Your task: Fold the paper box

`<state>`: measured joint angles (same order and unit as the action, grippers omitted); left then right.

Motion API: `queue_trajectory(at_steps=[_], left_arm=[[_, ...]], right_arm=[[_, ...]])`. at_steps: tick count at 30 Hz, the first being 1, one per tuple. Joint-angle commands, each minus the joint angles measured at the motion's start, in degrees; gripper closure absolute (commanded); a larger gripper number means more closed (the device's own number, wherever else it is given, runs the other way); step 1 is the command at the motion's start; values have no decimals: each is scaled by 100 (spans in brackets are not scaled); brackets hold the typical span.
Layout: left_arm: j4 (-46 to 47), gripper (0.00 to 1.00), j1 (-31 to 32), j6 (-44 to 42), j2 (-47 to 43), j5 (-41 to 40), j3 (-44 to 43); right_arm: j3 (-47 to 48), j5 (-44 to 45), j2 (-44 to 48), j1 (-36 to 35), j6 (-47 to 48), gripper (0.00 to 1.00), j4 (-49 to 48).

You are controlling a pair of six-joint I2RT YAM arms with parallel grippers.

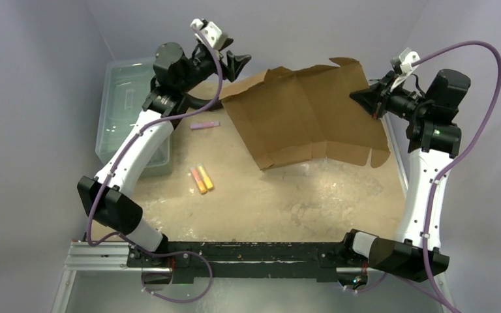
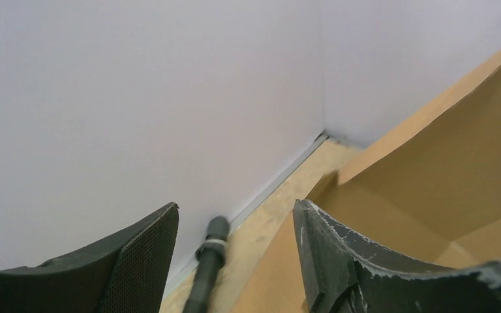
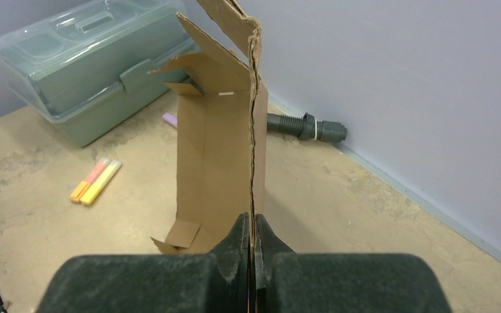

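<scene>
Right wrist view has the right gripper [image 3: 253, 240] clamped tight on the right end of the paper box [image 3: 215, 150], probably to prop the sheet up for creasing. The left gripper [image 2: 235, 218] hangs spread wide, empty, just by its left end. Box sits tilted toward the far right corner of the worktop [image 1: 287, 202], long axis running along the far edge.

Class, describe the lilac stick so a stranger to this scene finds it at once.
Find the clear lidded bin at the left of the table. Just right of it, one small stick lies alone. It is lilac; the other two sticks, nearer the front, lie together and are orange and yellow.
</scene>
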<state>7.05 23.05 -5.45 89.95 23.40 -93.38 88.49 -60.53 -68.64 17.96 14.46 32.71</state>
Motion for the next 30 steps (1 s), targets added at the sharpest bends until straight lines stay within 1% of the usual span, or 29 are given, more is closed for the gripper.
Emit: queue_trajectory(at_steps=[1,3,5,7,9,10,13,16,21,25,30], left_arm=[[-235,36,6,1327,-85,791,-670],[-209,35,7,1568,-115,955,-750],[-261,34,15,1496,-61,914,-944],[-574,33,15,1114,238,761,-1341],[-1064,33,16,811,687,717,-1989],[-1149,33,16,688,896,715,-2165],[-1015,36,15,573,1401,791,-2381],[-824,37,16,572,1764,980,-2476],[-552,38,15,572,2129,1259,-2456],[-448,38,32,572,2199,1526,-2302],[-339,37,33,598,2157,2092,-2104]], right_arm=[[210,41,48,-68,385,100,171],[191,21,53,-94,444,100,179],[186,-10,48,-127,463,100,183],[207,-35,44,-158,500,100,212],[219,-88,65,-185,516,100,250],[221,-120,81,-191,522,100,263],[229,-176,158,-220,549,100,323],[295,-178,197,-240,671,100,477],[450,-219,167,-263,876,100,708],[455,-264,176,-269,926,100,738],[414,-238,176,-275,883,100,667]])
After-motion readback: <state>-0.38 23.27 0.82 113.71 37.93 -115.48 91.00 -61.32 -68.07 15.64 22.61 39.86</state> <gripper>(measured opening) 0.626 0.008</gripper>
